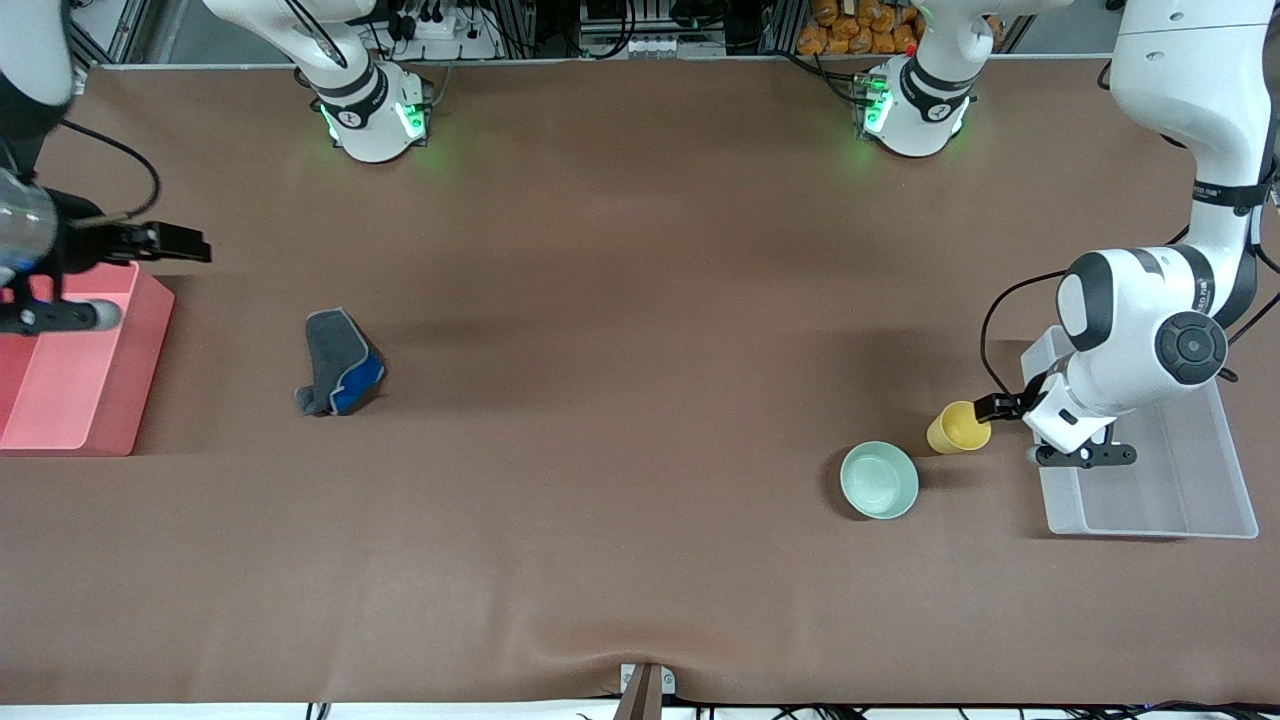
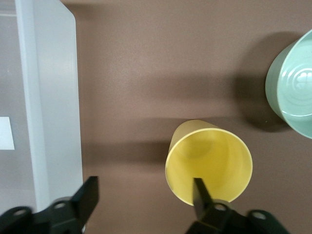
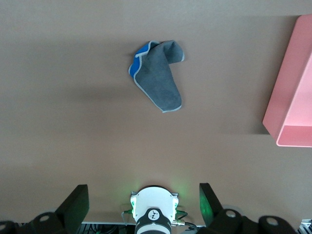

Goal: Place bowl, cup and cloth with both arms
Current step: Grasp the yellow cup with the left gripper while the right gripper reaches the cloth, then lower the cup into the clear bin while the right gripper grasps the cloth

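Brown matte table [image 1: 640,560] — glossy round bowl [image 1: 879,480], tapered cup [image 1: 958,428], rumpled cloth [image 1: 338,364].

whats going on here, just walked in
Two robot arms are sorting things on a brown table. The left gripper is down at the yellow cup, one finger inside its rim and the other outside, jaws not yet shut on it, beside the clear bin. The mint bowl sits untouched beside the cup. The right gripper moves open, high up beside the pink bin, with the cloth lying crumpled on the table.
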You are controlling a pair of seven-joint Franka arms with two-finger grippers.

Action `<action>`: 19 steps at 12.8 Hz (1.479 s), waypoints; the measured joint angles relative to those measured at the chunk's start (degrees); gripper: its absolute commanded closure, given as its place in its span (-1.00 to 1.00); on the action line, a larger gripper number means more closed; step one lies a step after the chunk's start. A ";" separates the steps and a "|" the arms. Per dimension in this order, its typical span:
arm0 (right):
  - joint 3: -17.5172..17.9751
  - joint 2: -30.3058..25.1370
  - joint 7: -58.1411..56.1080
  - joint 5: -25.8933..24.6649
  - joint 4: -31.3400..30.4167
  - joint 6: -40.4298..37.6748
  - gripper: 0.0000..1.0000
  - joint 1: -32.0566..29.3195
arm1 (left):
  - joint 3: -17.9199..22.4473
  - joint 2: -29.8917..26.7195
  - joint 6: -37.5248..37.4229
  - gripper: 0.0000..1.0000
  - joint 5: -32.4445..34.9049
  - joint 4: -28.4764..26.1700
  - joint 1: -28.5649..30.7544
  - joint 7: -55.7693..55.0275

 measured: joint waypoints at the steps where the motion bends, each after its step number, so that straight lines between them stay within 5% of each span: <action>1: 0.07 0.59 0.00 0.43 0.00 0.00 -1.00 0.17 | 0.00 0.46 0.47 -0.22 0.00 0.00 0.00 0.00; 3: -0.21 1.51 0.00 2.12 -0.06 -0.01 -1.00 0.14 | -0.09 2.02 2.21 -0.20 0.00 -0.04 -0.07 0.00; 4: -0.28 1.87 0.00 2.50 -0.14 -0.01 -1.00 0.13 | -0.14 2.94 3.26 0.04 -0.01 -0.04 -0.15 -0.05; 6: -0.29 2.29 0.00 2.94 -0.71 0.00 -1.00 0.13 | -0.17 4.23 4.51 1.00 -0.08 -0.03 -0.25 -0.50; 11: -0.06 2.72 0.00 4.41 -4.77 3.79 -1.00 0.27 | -0.15 3.84 2.94 1.00 -0.17 2.73 -0.24 -3.30; 19: 0.10 13.07 -1.00 6.42 -9.17 15.40 -1.00 1.30 | 1.18 -1.79 -24.04 1.00 -0.18 20.46 6.37 1.61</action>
